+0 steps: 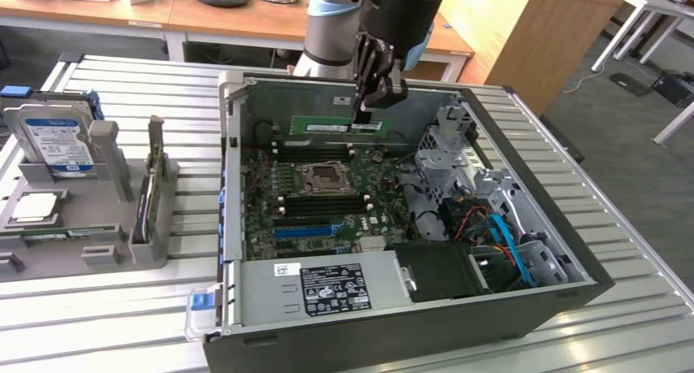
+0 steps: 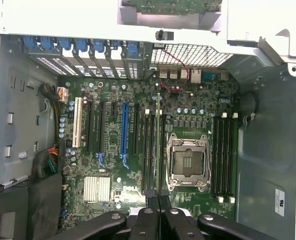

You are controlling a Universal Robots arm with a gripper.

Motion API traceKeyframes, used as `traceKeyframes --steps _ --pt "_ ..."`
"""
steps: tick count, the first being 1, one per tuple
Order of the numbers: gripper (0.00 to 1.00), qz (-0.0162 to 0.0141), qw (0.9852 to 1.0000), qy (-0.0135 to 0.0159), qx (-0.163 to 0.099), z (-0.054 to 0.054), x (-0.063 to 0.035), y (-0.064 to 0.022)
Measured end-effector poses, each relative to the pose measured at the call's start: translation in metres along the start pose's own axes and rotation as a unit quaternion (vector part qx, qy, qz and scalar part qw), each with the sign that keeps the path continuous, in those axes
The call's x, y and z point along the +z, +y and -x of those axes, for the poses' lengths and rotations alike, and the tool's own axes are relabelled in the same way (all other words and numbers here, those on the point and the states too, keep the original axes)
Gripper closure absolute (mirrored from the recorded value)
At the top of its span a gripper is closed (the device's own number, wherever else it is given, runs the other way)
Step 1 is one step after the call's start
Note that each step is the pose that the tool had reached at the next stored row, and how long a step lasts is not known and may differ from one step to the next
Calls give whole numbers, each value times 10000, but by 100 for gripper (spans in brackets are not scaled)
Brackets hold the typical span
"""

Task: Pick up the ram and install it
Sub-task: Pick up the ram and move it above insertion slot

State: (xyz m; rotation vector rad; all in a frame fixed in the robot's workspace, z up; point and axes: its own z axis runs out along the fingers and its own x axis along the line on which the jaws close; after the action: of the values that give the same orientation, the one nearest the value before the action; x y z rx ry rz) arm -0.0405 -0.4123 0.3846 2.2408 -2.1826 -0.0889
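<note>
The ram [image 1: 325,127] is a long green stick with a white label. It hangs level above the far part of the open computer case, and my gripper [image 1: 366,117] is shut on it near its end toward the exterior view's right. In the wrist view the ram [image 2: 158,145] shows edge-on as a thin line between my fingertips [image 2: 158,199], held over the black memory slots [image 2: 150,150] beside the CPU socket [image 2: 187,162]. The stick is still well above the motherboard [image 1: 314,206] and touches no slot.
The case walls [image 1: 233,145] enclose the board. A metal drive cage [image 1: 456,145] and cables stand at the exterior view's right, and a power supply [image 1: 325,288] sits at the near side. A grey rack with a hard drive [image 1: 54,141] stands on the slatted table at the left.
</note>
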Motion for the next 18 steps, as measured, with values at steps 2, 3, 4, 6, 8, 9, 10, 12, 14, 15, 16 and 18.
traceKeyframes --steps 2,3,4,6,8,9,10,12,14,15,16,18 --pt "88 0 10000 0 -1 0 0 -1" --pt "88 0 10000 0 -2 0 0 -4" --pt "88 0 10000 0 -1 -1 0 -10" --pt "88 0 10000 -1 0 -1 -1 -30" --pt "88 0 10000 0 0 -1 -2 -53" --pt "88 0 10000 0 0 -2 -3 -59" --pt "88 0 10000 0 0 -2 -3 -60" --pt "88 0 10000 0 0 -1 -3 -60" --pt "88 -3 10000 0 0 -1 4 -61" --pt "88 -8 10000 1 0 -1 9 -61" --pt "88 -13 10000 2 -1 -2 13 -61" --pt "88 -23 10000 3 -1 -2 23 -62"
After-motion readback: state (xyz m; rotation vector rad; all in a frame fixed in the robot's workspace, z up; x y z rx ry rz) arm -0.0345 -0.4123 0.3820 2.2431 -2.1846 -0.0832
